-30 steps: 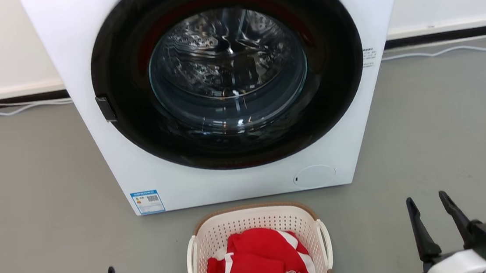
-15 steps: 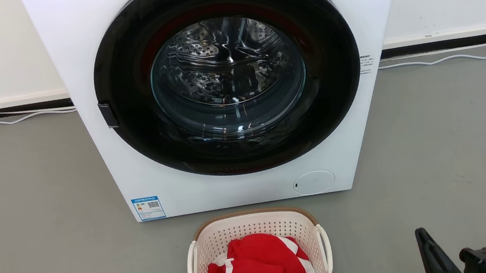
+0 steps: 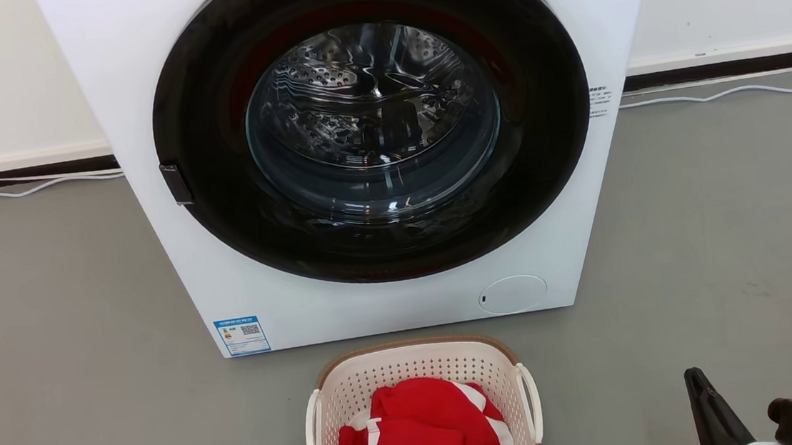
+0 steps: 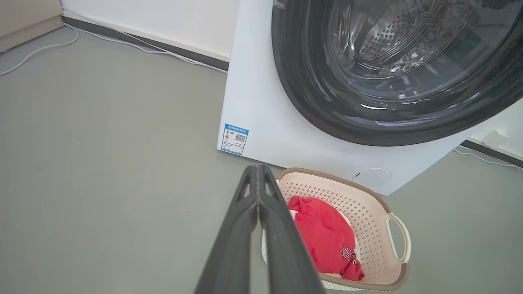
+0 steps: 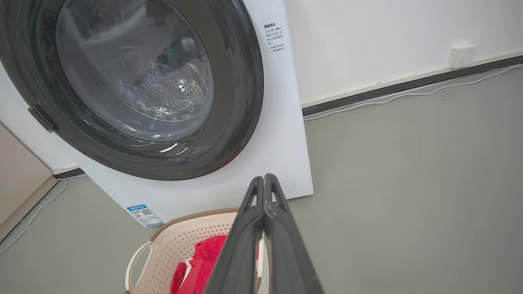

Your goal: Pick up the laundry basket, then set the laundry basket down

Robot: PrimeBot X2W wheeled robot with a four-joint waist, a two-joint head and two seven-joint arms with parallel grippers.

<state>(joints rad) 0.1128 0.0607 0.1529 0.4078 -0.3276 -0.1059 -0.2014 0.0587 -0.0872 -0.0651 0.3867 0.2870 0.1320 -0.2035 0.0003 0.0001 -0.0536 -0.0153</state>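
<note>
Laundry basket (image 3: 416, 365) on the floor (image 3: 53, 317) before the washer (image 3: 375, 310); left gripper (image 4: 258, 169) and right gripper (image 5: 264, 179) closed, empty: best opened, then closed on both side handles (image 3: 536, 400) for a level lift.

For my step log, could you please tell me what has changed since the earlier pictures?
The left gripper and right gripper, open a second ago, shut on nothing and sank toward the head view's bottom edge. The laundry basket with its red garment stayed on the floor before the washer, untouched.
</note>
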